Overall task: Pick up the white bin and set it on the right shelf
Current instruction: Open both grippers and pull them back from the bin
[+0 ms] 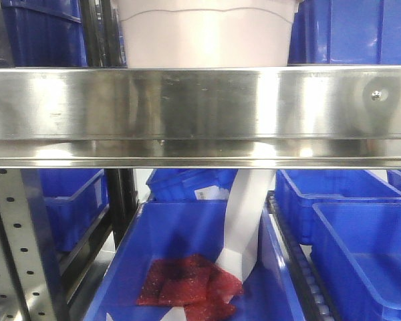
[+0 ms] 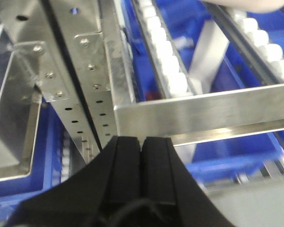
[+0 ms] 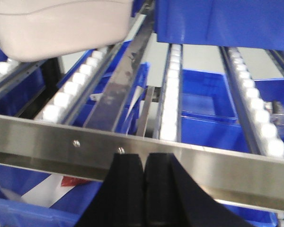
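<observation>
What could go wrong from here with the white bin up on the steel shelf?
The white bin rests on roller tracks, so it might roll or drift once left alone. Both grippers, left and right, sit shut and close to the shelf's front rail, so pulling back carelessly could clip it. A blue bin stands right beside the white one, so any sideways shift could knock them together.

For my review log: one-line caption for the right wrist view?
Right gripper, jaws shut, before the shelf's front rail; white bin on rollers upper left.
</observation>
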Robot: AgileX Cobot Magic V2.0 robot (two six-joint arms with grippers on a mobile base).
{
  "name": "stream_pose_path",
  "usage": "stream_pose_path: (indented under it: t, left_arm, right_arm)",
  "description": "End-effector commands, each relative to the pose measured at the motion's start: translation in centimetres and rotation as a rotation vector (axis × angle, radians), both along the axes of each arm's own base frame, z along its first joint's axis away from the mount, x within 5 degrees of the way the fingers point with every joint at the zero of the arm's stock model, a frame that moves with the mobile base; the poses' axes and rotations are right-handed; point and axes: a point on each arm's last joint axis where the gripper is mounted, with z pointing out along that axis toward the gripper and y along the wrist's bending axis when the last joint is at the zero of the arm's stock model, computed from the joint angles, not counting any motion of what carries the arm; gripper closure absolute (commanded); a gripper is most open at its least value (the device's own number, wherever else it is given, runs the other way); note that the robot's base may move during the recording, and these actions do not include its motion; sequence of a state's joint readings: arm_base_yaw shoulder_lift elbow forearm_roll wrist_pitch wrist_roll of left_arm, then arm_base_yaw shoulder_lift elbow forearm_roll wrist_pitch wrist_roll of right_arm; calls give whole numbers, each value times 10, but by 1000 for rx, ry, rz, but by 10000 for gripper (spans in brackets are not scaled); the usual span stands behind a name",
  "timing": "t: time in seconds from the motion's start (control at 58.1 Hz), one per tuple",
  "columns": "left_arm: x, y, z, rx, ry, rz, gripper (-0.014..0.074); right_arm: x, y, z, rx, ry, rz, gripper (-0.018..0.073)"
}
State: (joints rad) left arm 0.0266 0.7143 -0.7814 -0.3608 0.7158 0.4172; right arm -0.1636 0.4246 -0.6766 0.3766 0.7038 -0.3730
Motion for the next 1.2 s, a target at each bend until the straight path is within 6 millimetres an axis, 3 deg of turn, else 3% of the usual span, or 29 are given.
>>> stream_pose_path:
  t: [0.0,0.275,0.482,1.187]
  left_arm:
    - [-12,1,1,-50,-180,53,718]
    - [-53,-1,-40,-63,-394,15,719]
    - [-76,2,-49,-85,-541,23,719]
    - [-79,2,-50,-108,-545,19,719]
  right_arm:
    - [-16,-1,4,8,-171,-51,485]
    - [-57,3,-24,-10,-394,-80,485]
    - [-62,3,-30,-9,-435,-86,485]
    - [-62,3,-30,-7,-435,-86,485]
